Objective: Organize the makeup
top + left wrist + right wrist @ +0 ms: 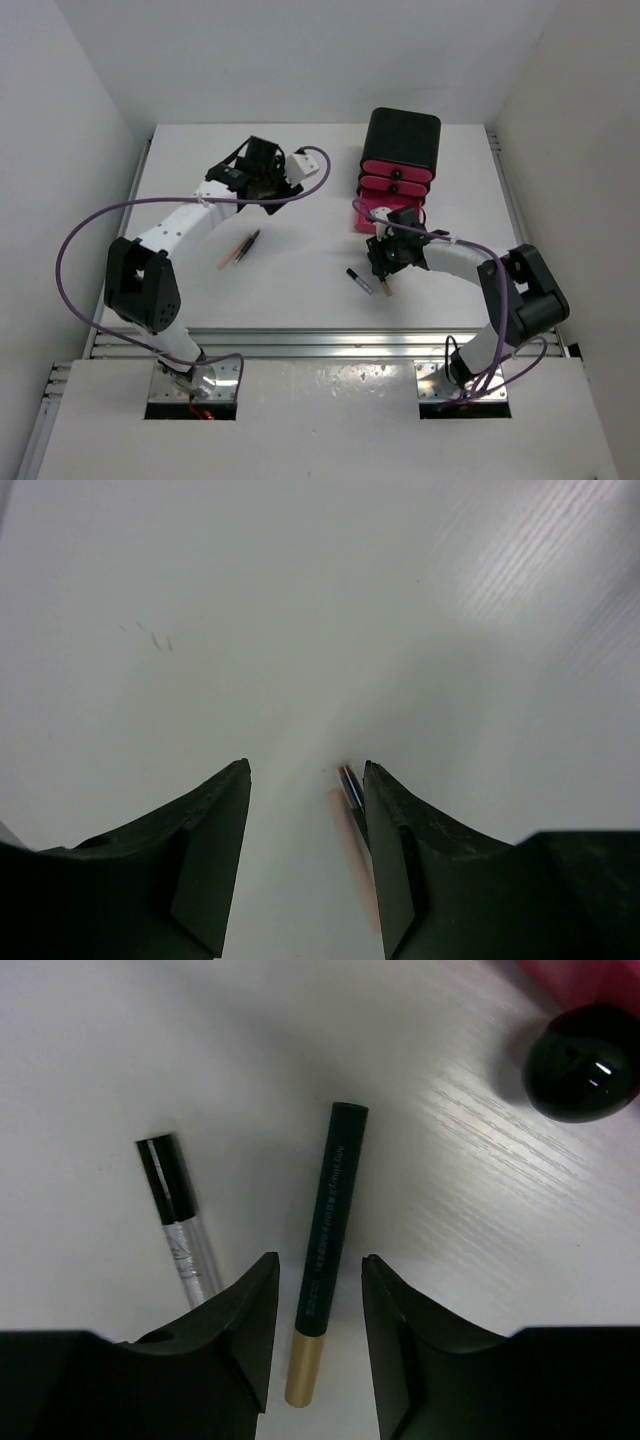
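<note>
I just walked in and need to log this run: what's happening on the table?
It's a tidy-up in progress. The right end effector is open, straddling a black gold-tipped stick lying on the table, with a silver-tipped stick beside it, near the black box with pink drawers. The left end effector is open too, over a blurred thin stick. Neither seems to grip anything yet.

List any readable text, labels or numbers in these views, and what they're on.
Nothing legible to quote.
Gold-tipped dark stick: fine print runs along the barrel, too small to read.
Black-capped silver stick: faint marks, unreadable.
Black box with pink drawers: no text visible.
</note>
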Controlling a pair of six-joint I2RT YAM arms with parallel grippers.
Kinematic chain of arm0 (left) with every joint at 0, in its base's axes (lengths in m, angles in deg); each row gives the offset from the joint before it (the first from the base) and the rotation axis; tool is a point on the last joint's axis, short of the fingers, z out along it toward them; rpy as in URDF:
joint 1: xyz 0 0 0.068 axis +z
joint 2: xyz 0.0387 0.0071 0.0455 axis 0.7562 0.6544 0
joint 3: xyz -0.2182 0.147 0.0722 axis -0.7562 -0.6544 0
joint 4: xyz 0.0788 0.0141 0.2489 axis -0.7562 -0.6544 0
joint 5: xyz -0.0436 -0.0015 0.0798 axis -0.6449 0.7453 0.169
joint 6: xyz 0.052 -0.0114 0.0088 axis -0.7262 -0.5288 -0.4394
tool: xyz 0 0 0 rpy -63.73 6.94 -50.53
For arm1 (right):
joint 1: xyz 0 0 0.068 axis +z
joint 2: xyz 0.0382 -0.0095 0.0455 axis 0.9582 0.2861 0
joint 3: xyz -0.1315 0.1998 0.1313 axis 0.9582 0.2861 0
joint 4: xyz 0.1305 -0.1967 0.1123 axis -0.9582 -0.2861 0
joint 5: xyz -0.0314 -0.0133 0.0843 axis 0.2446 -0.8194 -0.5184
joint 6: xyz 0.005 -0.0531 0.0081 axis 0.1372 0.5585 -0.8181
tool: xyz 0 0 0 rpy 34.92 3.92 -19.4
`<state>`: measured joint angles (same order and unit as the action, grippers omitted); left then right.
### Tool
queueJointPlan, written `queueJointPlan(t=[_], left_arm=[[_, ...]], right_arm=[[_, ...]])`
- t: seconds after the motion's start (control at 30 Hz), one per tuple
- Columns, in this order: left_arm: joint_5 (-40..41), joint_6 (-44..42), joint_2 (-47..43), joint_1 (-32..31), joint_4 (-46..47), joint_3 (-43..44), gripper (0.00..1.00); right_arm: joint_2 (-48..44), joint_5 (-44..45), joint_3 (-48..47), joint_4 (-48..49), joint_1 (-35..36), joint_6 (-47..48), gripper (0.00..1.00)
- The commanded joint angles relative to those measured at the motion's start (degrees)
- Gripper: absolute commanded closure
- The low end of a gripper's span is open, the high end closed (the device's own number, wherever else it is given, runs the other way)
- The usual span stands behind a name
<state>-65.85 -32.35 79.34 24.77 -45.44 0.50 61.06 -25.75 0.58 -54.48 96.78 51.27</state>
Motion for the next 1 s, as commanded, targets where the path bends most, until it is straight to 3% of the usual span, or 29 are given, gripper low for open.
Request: queueJointPlan(t=[0.0, 0.27, 0.37, 0.6, 0.73, 0.97], left_arm=[[-2.42, 1.55, -3.20, 2.46, -1.06, -2.07, 0.46], [-6.11, 2.60, -3.20, 7.30, -1.06, -4.01, 0.46], [-7.69, 3.13, -3.20, 7.84, -1.06, -4.01, 0.46], [-7.69, -0.47, -3.81, 9.50, -1.06, -5.59, 0.46], [-7.69, -2.57, -3.81, 10.56, -1.06, -6.82, 0.46], [-8.21, -2.58, -4.95, 12.23, -1.06, -10.94, 0.46]], right_arm=[[2.11, 5.20, -0.71, 0.21, 1.12, -0.18, 0.63], [5.46, 11.19, -2.21, -2.34, 3.50, 0.88, 0.85], [5.72, 11.54, -3.61, -3.13, 3.32, 2.72, 1.00], [-2.42, 6.19, -10.73, -10.86, 3.15, 17.04, 1.00], [-6.05, 3.81, -16.25, -11.56, 3.23, 33.78, 1.00], [3.16, 7.40, -30.66, -18.16, -0.37, 50.67, 1.00]])
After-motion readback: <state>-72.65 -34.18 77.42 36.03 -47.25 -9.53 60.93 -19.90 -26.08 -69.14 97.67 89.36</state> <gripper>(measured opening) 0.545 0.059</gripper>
